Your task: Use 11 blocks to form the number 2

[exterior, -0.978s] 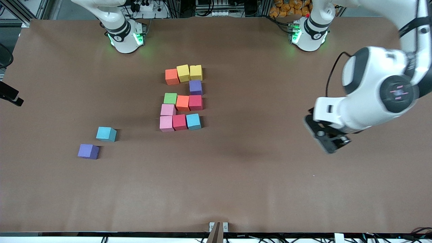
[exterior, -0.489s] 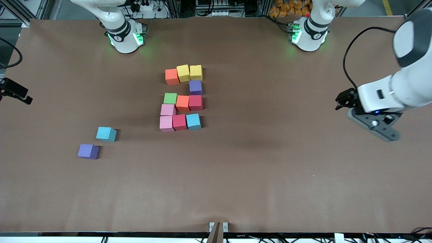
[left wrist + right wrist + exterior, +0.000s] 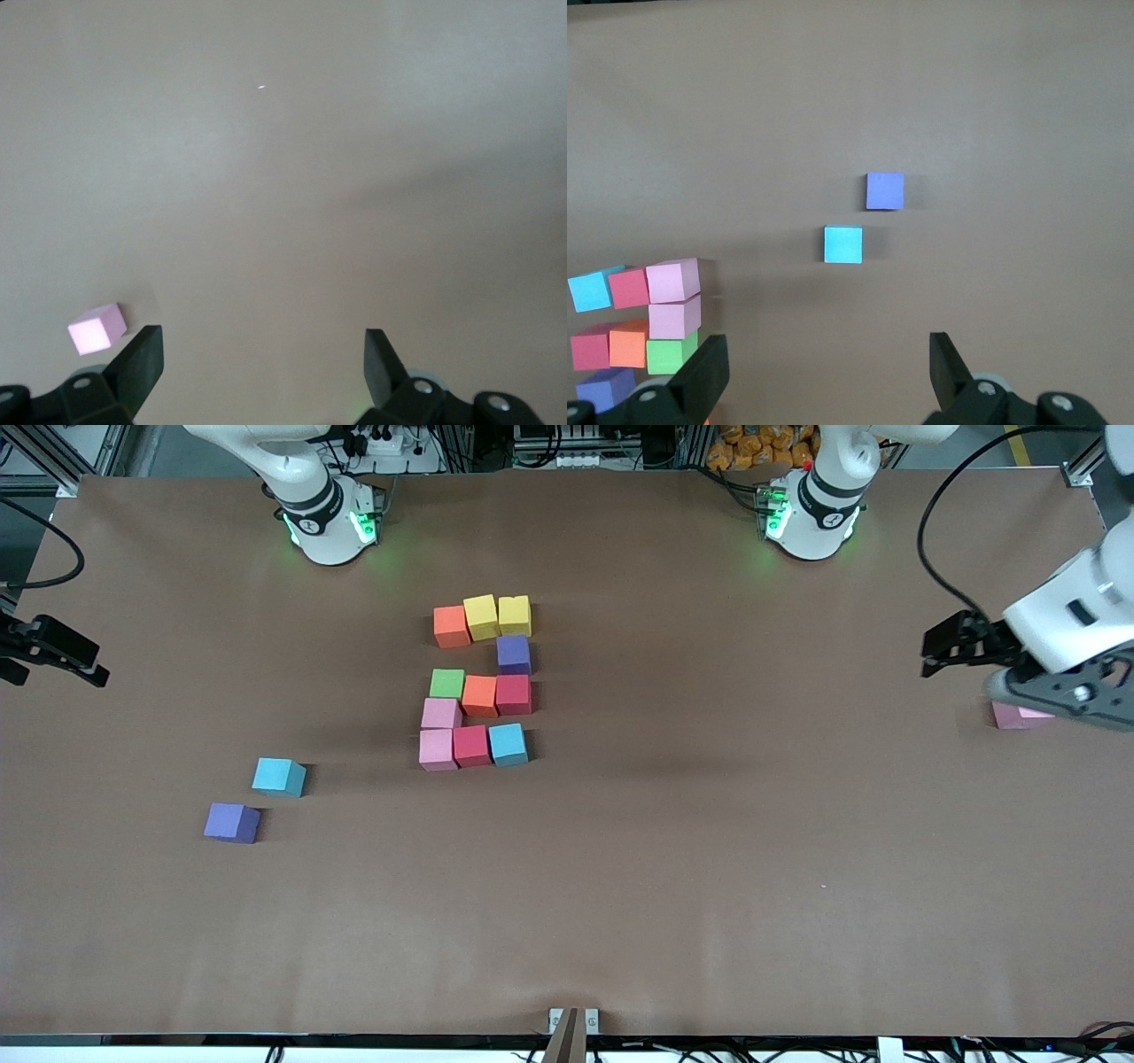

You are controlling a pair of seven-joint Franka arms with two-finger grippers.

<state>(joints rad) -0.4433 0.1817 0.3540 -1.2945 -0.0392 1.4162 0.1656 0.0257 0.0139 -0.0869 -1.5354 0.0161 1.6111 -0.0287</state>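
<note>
The number 2 [image 3: 479, 682] lies in the middle of the table as touching blocks: an orange [image 3: 452, 626] and two yellow ones on the row nearest the robots' bases, then a purple one [image 3: 514, 654], a green-orange-red row, a pink one [image 3: 440, 713], and a pink-red-light blue row. Part of it shows in the right wrist view [image 3: 647, 323]. My left gripper [image 3: 941, 648] hangs open and empty over the left arm's end of the table, beside a loose pink block [image 3: 1019, 715], [image 3: 97, 328]. My right gripper [image 3: 84, 664] hangs open and empty over the right arm's end.
Two loose blocks lie toward the right arm's end, nearer the front camera than the digit: a light blue one [image 3: 279, 777], [image 3: 843, 244] and a purple one [image 3: 232, 822], [image 3: 885, 190]. A small metal bracket [image 3: 573, 1020] sits at the table's front edge.
The left arm has swung away from the middle to its own end of the table, uncovering the loose pink block. The right gripper has come a little farther into view.
</note>
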